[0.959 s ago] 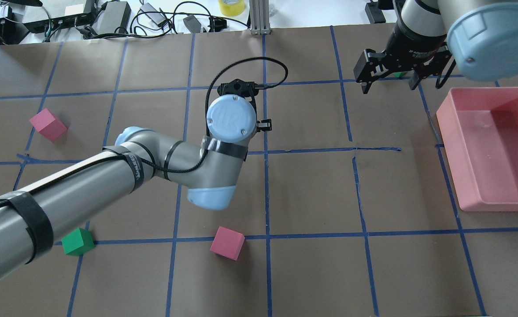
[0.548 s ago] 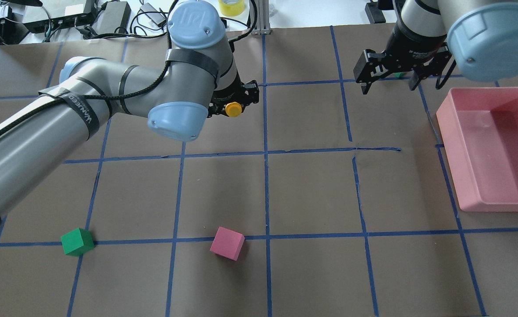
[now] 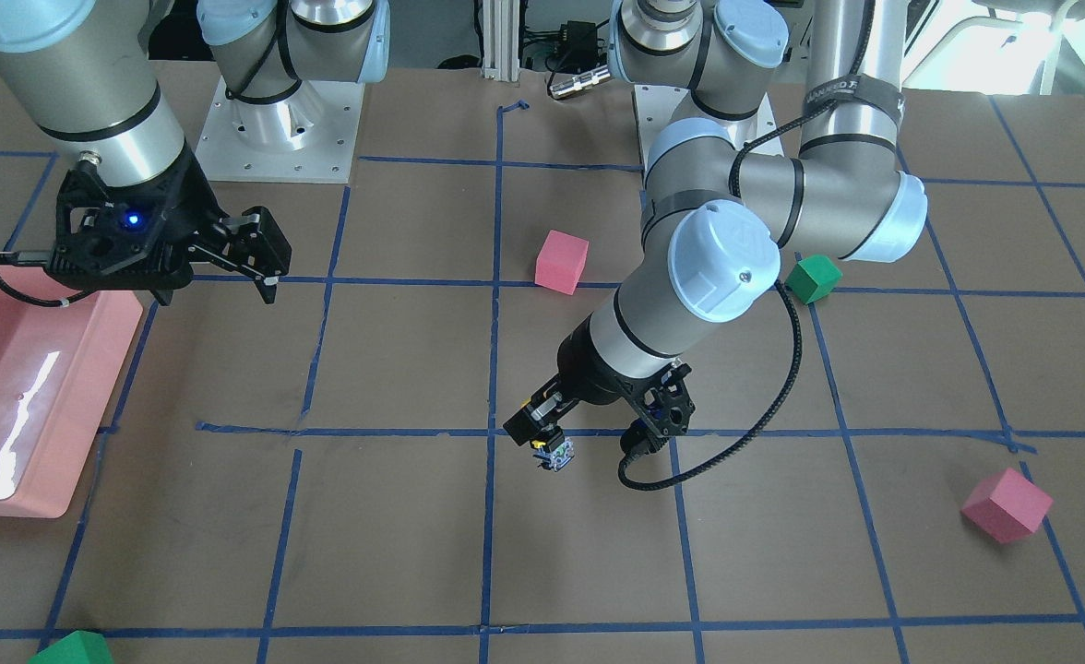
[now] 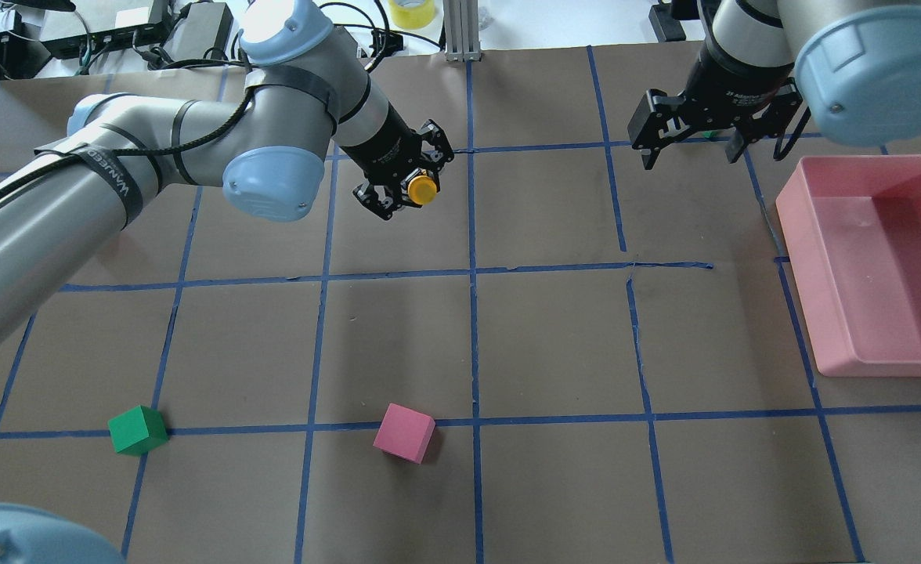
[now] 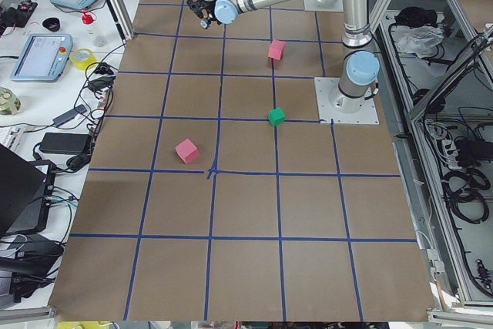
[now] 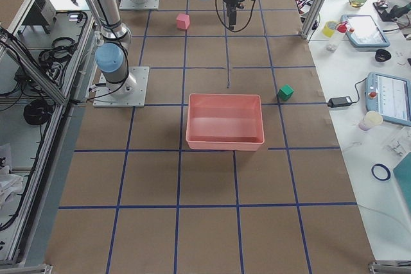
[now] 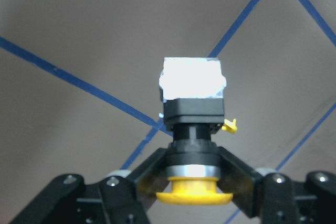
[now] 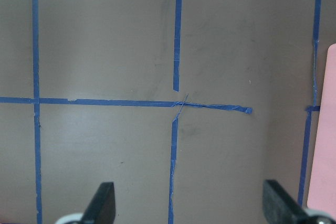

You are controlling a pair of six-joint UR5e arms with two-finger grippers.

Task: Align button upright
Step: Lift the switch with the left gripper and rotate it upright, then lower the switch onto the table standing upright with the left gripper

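Observation:
The button (image 4: 422, 189) has a round yellow cap, a black body and a white base. My left gripper (image 4: 406, 186) is shut on its black body, just below the cap. In the left wrist view the button (image 7: 193, 145) has its cap toward the camera and its white base toward the brown paper. In the front-facing view the button (image 3: 556, 454) hangs from the left gripper (image 3: 554, 441), well above the table. My right gripper (image 4: 691, 149) is open and empty at the far right, and its fingertips (image 8: 102, 203) frame bare paper.
A pink tray (image 4: 791, 205) lies at the right edge, beside the right gripper. A pink cube (image 4: 404, 432) and a green cube (image 4: 138, 429) sit on the near side. Another pink cube (image 3: 1007, 503) and another green cube (image 3: 72, 650) lie on the far side.
My left arm has kept its gripper in nearly the same place. Its wrist has turned, so the gripper and the button's yellow cap now show from overhead. The right arm has not moved.

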